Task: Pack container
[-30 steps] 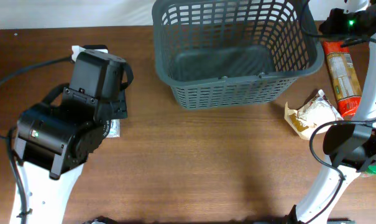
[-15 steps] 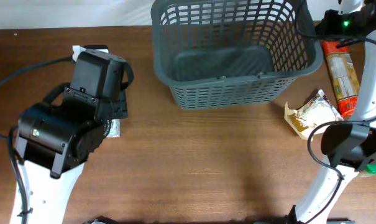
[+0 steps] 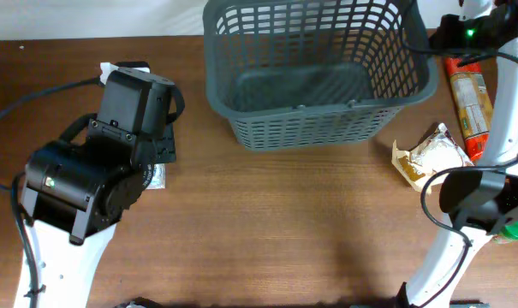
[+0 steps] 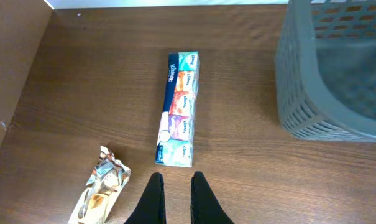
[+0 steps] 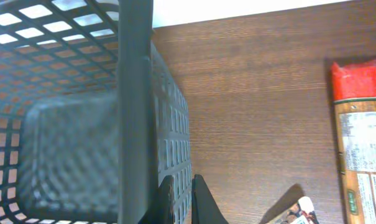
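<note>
Here, your brown worktop (image 3: 284, 231) meets a white backdrop (image 3: 87, 17) at 12 o'clock, where the container (image 3: 310, 128) sits. Your left hand (image 4: 175, 180) is narrow, empty; your right hand (image 5: 181, 185) pushes the container's side.

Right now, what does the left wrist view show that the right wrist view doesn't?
Only left wrist: a tissue multipack lying flat, a foil snack packet nearer the camera, and the shut, empty left tool. Only right wrist: a red-topped package at the right edge, and the right tool shut against the grey basket wall. Both: that basket and the brown table.
</note>
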`<action>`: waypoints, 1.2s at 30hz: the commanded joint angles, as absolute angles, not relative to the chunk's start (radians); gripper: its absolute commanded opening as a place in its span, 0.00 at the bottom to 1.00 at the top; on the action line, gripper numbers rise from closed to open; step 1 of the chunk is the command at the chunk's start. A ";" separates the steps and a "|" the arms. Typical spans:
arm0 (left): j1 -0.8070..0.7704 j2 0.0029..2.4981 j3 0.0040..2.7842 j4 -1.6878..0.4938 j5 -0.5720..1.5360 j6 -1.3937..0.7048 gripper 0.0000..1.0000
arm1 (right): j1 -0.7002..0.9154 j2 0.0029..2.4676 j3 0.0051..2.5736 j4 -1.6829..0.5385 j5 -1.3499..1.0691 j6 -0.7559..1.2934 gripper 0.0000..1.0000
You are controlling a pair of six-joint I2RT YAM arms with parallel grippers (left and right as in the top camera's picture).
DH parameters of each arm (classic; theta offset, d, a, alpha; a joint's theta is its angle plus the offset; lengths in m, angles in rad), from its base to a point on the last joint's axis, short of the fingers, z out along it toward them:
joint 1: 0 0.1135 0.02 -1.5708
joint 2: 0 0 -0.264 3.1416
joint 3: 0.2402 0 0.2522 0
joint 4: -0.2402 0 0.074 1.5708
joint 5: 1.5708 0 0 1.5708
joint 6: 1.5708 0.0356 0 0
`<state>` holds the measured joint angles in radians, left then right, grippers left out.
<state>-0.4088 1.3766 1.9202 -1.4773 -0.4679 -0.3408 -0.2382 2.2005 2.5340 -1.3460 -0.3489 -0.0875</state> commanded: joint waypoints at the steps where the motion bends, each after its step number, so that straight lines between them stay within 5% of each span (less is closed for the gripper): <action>1: -0.402 1.382 1.912 -1.478 -0.460 -0.352 0.02 | -0.183 2.214 2.539 -1.346 -0.372 -0.097 0.04; 36: -0.402 1.382 1.912 -1.475 -0.442 -0.371 0.02 | -0.117 2.214 2.539 -1.362 -0.310 0.043 0.04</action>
